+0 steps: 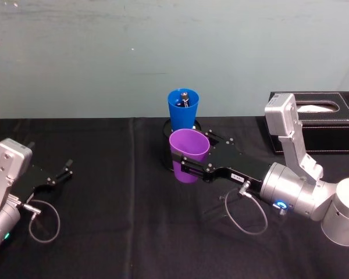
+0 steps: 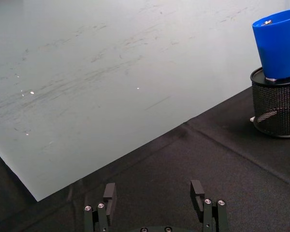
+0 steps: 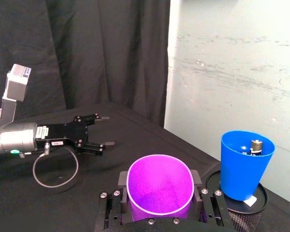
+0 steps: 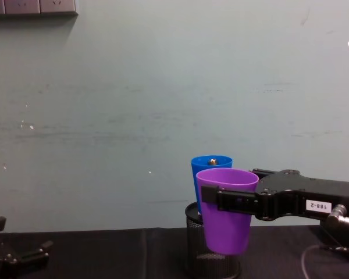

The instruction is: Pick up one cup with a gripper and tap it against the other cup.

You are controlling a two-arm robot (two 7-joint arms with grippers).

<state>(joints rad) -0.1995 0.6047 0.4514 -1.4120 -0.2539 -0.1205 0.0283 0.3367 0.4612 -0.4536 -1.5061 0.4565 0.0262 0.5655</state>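
Two cups in play. The right gripper (image 1: 191, 161) is clamping the purple cup (image 1: 189, 148) by its sides, holding it upright and clear of the black tablecloth (image 1: 104, 221). The purple cup is hanging just in front of the blue cup (image 1: 182, 110); the right wrist view is showing a small gap between them. The blue cup is sitting on top of the mesh pen holder (image 2: 275, 111). The left gripper (image 1: 66, 168) is lying low at the table's left, fingers spread, holding nothing.

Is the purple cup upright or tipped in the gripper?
Upright: the purple cup sits mouth-up, rim level, clamped between the right gripper's fingers.
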